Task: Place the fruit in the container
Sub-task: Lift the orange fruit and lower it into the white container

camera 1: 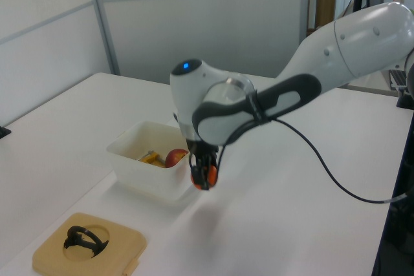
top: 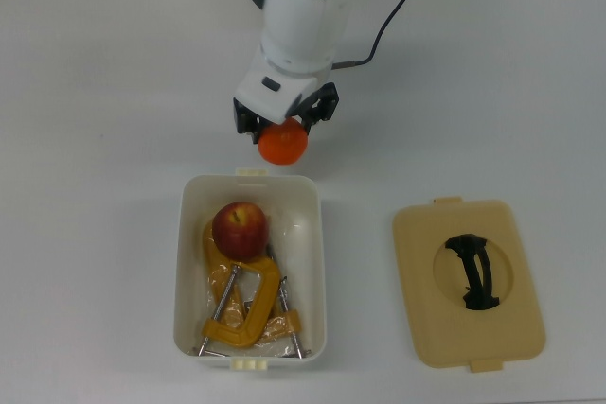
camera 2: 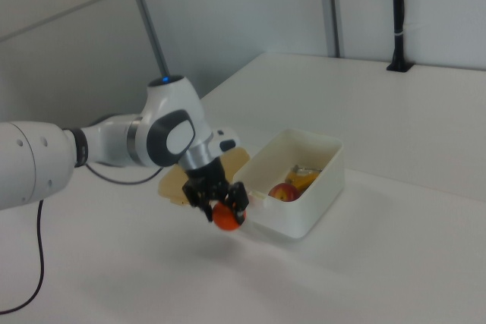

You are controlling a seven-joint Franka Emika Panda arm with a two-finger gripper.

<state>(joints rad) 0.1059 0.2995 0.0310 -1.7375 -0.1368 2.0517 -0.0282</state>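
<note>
The white arm reached in from twelve o'clock in the top view, its wrist turned straight down over the table. A blue light glowed on the joint housing above the wrist, and a black cable trailed off toward two o'clock. The gripper [top: 283, 135] pointed downward, its dark fingers [camera 1: 197, 174] clamped on the orange [top: 283, 144], holding it clear of the tabletop. In the right view the forearm came in from nine o'clock, bending down at the wrist to the gripper [camera 2: 222, 209].

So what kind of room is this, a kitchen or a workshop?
Most likely a robotics lab. A white robot arm works on a bare white table, its gripper holding an orange beside a white tub, with partition walls behind.
</note>
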